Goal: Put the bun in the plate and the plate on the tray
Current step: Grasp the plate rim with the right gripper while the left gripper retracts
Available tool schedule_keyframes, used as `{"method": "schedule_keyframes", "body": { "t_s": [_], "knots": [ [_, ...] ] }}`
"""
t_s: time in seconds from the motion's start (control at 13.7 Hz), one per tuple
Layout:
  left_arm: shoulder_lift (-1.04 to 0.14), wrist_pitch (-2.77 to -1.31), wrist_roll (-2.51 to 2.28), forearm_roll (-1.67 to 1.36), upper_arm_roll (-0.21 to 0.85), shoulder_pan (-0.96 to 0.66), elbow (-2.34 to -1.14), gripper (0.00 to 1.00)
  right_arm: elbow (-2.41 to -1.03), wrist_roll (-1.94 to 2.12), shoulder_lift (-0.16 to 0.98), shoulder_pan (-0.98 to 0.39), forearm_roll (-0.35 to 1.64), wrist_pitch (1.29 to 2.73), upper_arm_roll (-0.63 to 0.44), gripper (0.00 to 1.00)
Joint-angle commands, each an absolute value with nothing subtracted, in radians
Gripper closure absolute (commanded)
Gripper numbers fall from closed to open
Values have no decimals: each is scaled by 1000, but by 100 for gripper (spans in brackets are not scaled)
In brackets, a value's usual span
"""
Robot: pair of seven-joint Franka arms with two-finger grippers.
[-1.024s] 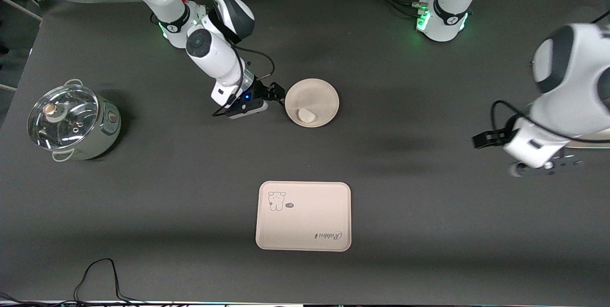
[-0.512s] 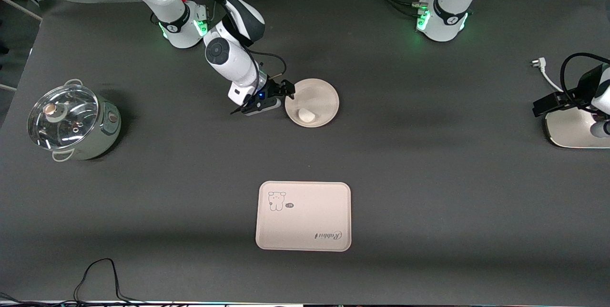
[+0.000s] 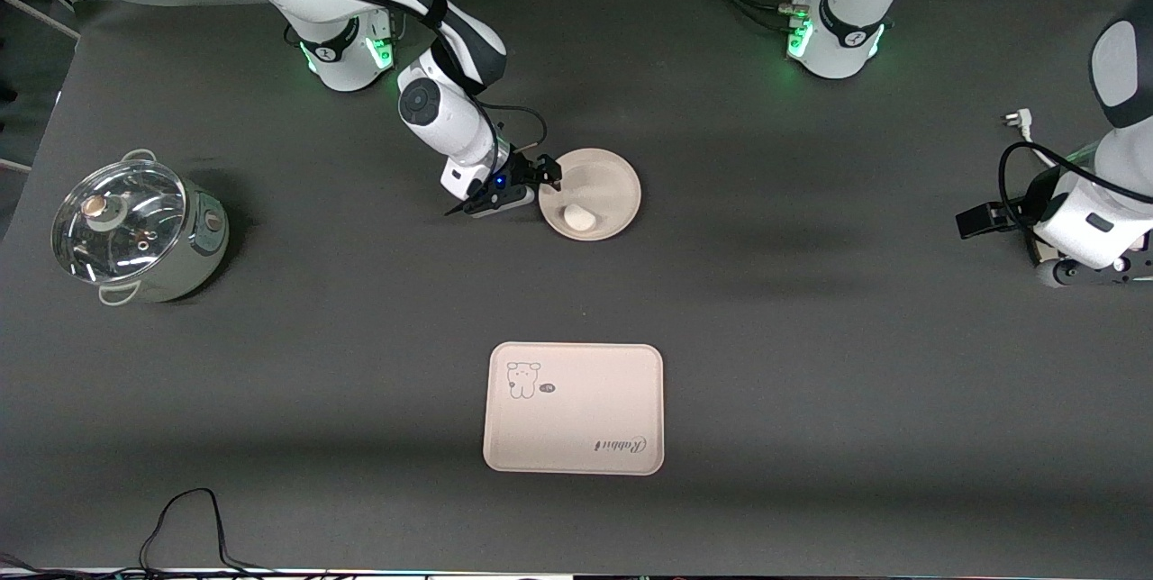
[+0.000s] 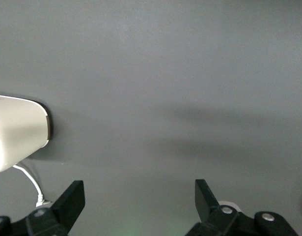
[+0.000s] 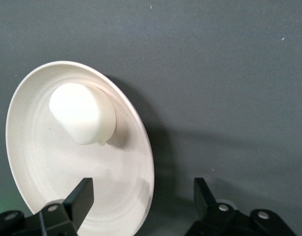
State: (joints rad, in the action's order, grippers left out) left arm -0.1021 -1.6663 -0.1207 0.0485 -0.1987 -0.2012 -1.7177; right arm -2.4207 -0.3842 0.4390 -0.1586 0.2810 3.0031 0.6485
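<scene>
Cream-white and shallow, the plate point(image 3: 590, 194) sits on the dark table point(image 3: 775, 364) toward the robots' edge, with the bun point(image 3: 578, 218) lying in it at the part of the dish nearer the front camera, while the tray point(image 3: 574, 408) lies bare, well apart, near the middle of the front-camera edge. The right gripper point(image 3: 547, 176) is at the plate's rim on the right arm's side, its fingers point(image 5: 82, 199) spread apart with the rim between them. The left gripper point(image 4: 139, 199) hangs over the left arm's end of the table beside a white object point(image 4: 15, 132) and a white cord point(image 4: 30, 179), its fingers wide apart and holding nothing.
</scene>
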Motion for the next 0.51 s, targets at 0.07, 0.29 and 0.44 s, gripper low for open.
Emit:
{"method": "schedule_keyframes", "body": {
  "t_s": [0.07, 0.29, 0.44],
  "knots": [
    [-110, -1675, -107, 44, -176, -173, -1697, 0, -2422, -391, 454, -178, 301, 3033, 649, 17],
    [-112, -1672, -109, 49, -183, -190, -1697, 0, -2428, -391, 482, -181, 299, 3079, 649, 25],
    [-114, -1669, -115, 52, -183, -189, -1697, 0, -2430, -384, 483, -192, 299, 3086, 649, 47]
  ]
}}
